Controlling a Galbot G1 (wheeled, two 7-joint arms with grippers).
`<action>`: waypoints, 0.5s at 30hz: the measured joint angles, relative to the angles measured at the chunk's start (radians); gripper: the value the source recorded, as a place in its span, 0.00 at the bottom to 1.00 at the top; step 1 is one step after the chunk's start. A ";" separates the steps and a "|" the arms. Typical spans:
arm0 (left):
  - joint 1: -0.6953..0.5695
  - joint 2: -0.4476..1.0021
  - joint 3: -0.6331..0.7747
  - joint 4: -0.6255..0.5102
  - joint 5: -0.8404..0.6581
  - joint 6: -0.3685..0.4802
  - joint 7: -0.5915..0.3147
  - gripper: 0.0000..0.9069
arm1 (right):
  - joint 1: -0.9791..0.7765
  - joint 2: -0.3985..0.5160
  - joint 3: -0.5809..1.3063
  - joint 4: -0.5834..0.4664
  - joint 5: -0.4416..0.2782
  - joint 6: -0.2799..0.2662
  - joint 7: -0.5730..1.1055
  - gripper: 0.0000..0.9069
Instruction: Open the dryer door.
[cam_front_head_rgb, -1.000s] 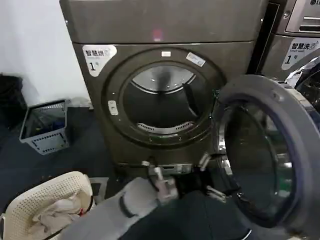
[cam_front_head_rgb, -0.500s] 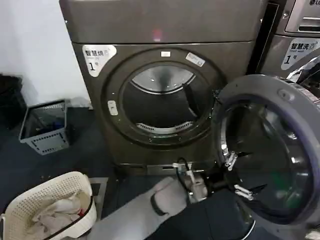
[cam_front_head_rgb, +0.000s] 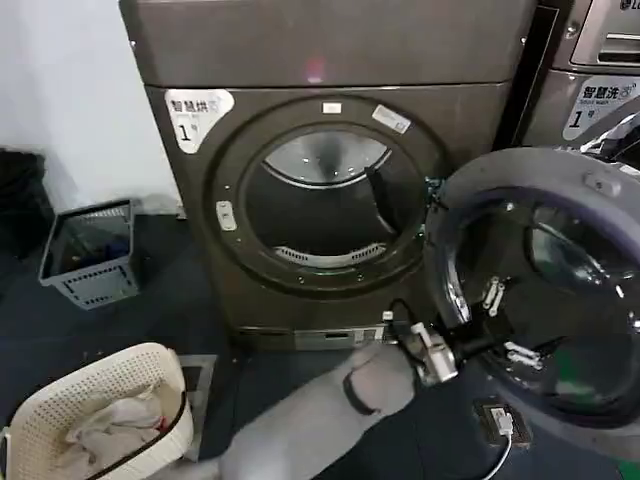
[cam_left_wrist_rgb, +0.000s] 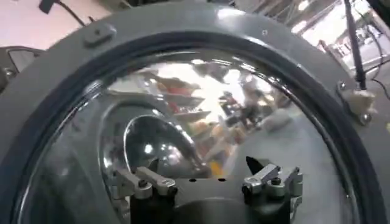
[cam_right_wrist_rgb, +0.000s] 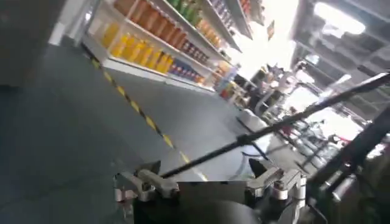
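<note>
Dark laundry floor, bronze-grey dryer (cam_front_head_rgb: 330, 180) against the wall. Dryer door (cam_front_head_rgb: 545, 300) swung wide to the right of the drum opening, grey inner face outward. Left hand (cam_front_head_rgb: 505, 325) against the door's glass, fingers spread, gripping nothing; placed to push the door wider. Right hand (cam_right_wrist_rgb: 210, 182) spread, empty.

We look down on a dark floor (cam_front_head_rgb: 150, 300) running up to a plain white wall (cam_front_head_rgb: 70, 100) on the left. Against that wall sits a grey slatted crate (cam_front_head_rgb: 88, 255), and nearer to us a cream laundry basket (cam_front_head_rgb: 95, 410) holds crumpled pale cloth (cam_front_head_rgb: 115, 420). From the right wrist view we see a grey aisle marked by a yellow-and-black dashed line (cam_right_wrist_rgb: 137, 112), store shelves (cam_right_wrist_rgb: 164, 42) stocked with bright bottles, and strong overhead lights (cam_right_wrist_rgb: 338, 18).
</note>
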 joint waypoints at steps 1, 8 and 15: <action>-0.003 -0.015 0.000 0.015 0.005 0.000 -0.004 1.00 | 0.000 0.003 0.001 0.000 0.000 0.000 -0.001 1.00; -0.017 -0.054 -0.019 0.124 0.042 0.015 -0.033 1.00 | 0.004 0.023 0.000 0.016 0.002 0.002 -0.001 1.00; -0.030 -0.054 -0.044 0.210 0.064 0.060 -0.055 1.00 | 0.008 0.026 -0.005 0.017 0.002 0.002 -0.001 1.00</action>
